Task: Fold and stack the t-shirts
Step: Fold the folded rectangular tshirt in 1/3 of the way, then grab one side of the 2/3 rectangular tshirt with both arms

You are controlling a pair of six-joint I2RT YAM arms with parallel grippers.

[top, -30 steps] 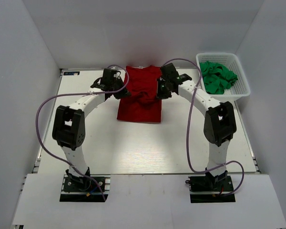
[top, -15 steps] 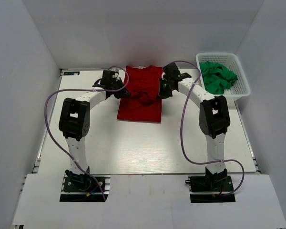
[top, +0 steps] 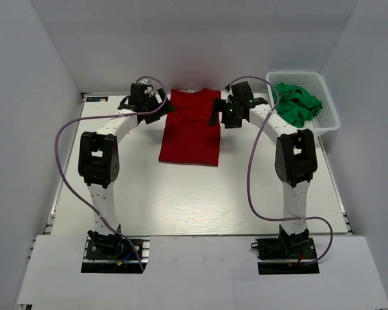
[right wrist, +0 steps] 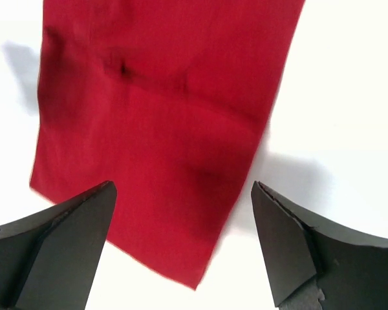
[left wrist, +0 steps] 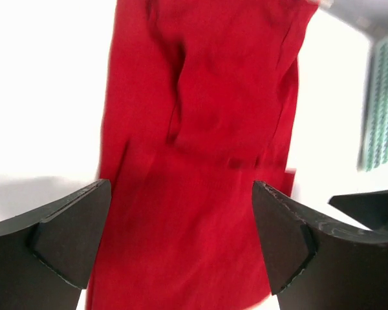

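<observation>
1. At the far edge of the bench [top: 181,200], about the middle, the deep red t-shirt [top: 189,132] lies flat as a long narrow rectangle. Its collar end is up against the far edge and its hem end points back at the arm bases.
2. The left fingers [top: 160,108] sit just off the shirt's left side, up near its far end. They're spread wide and not gripping anything. The left wrist view is kinda blurry, but you can see the red cloth [left wrist: 207,129] lying below the gap between them.
3. As for the right fingers [top: 218,116], they're over the shirt's right edge, about halfway along it, wide open, nothing held. The right wrist view shows the shirt [right wrist: 155,129] under them with a few soft creases.
4. Over at the far right corner there's the white lattice basket [top: 330,119], with the green t-shirts [top: 296,103] bunched in a heap inside it, well apart from the red one.
</observation>
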